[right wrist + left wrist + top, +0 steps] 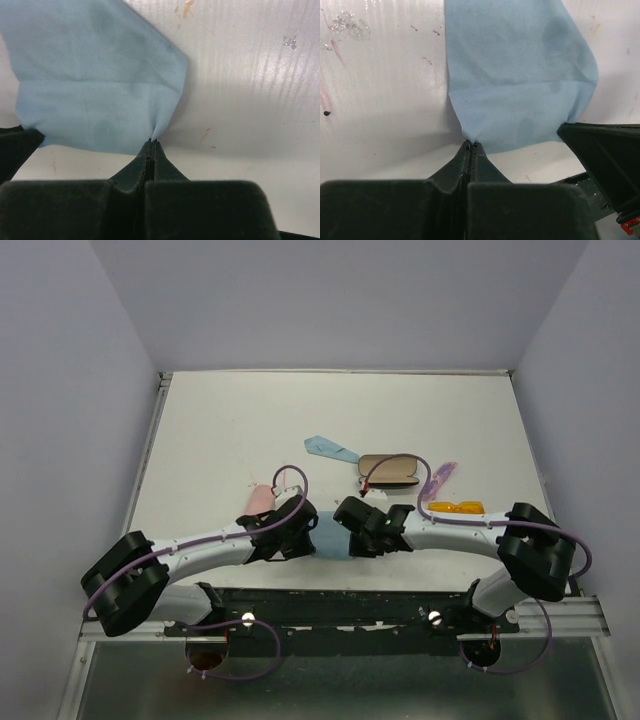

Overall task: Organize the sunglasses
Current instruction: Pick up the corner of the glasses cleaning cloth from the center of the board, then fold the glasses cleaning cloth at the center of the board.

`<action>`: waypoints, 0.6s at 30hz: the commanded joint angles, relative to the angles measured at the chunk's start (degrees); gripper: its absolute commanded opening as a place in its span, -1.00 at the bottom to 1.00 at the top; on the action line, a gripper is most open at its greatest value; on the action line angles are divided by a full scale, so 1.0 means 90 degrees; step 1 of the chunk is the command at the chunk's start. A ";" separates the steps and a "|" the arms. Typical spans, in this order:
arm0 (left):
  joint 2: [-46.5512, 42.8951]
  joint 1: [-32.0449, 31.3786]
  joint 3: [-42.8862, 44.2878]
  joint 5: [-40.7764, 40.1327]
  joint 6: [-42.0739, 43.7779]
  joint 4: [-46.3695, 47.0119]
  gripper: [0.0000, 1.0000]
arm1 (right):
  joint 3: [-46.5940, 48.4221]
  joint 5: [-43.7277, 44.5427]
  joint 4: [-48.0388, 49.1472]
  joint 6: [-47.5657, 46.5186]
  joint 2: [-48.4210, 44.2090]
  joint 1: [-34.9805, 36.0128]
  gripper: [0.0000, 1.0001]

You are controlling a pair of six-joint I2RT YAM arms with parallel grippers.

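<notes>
The orange sunglasses (456, 507) lie on the table at the right, just beyond my right forearm. The pale pink-purple sunglasses (442, 476) lie a little farther back. A light blue cloth (328, 538) hangs between my two grippers near the table's front edge. My left gripper (471, 144) is shut on one near corner of this cloth (520, 75). My right gripper (151, 141) is shut on the other near corner of the cloth (95, 75). From above, the left gripper (308, 533) and right gripper (348, 535) sit close together.
A dark oblong case (388, 470) lies behind the right gripper. A pink case (260, 498) lies behind the left wrist. A second light blue cloth (330, 448) lies crumpled at mid-table. Grey walls close in the table on three sides.
</notes>
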 commanded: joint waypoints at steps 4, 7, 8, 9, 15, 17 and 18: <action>-0.0658 -0.0066 -0.0170 -0.0401 0.0243 0.0246 -1.00 | -0.0170 -0.0268 0.0422 -0.0404 -0.0622 0.0061 -0.99; -0.0785 -0.0066 -0.0140 -0.0539 0.0253 0.0061 -1.00 | -0.0161 -0.0386 0.0431 -0.0423 -0.0681 0.0051 -0.99; -0.0872 -0.0066 -0.0140 -0.0519 0.0320 0.0050 -1.00 | -0.0122 -0.0405 0.0422 -0.0453 -0.0739 0.0051 -0.99; -0.1008 -0.0066 -0.0131 -0.0490 0.0369 0.0060 -1.00 | -0.0073 -0.0415 0.0422 -0.0492 -0.0807 0.0051 -0.99; -0.2209 -0.0378 -0.0160 -0.0441 0.0682 -0.0154 -1.00 | 0.0045 -0.0932 0.0188 -0.0502 -0.1481 0.0042 -0.99; -0.2483 -0.0437 -0.0209 -0.0170 0.0789 -0.0155 -1.00 | 0.0044 -0.1079 0.0041 -0.0482 -0.1676 0.0051 -0.99; -0.2571 -0.0447 -0.0199 -0.0061 0.0819 -0.0261 -1.00 | 0.0093 -0.1176 -0.0056 -0.0463 -0.1745 0.0051 -0.99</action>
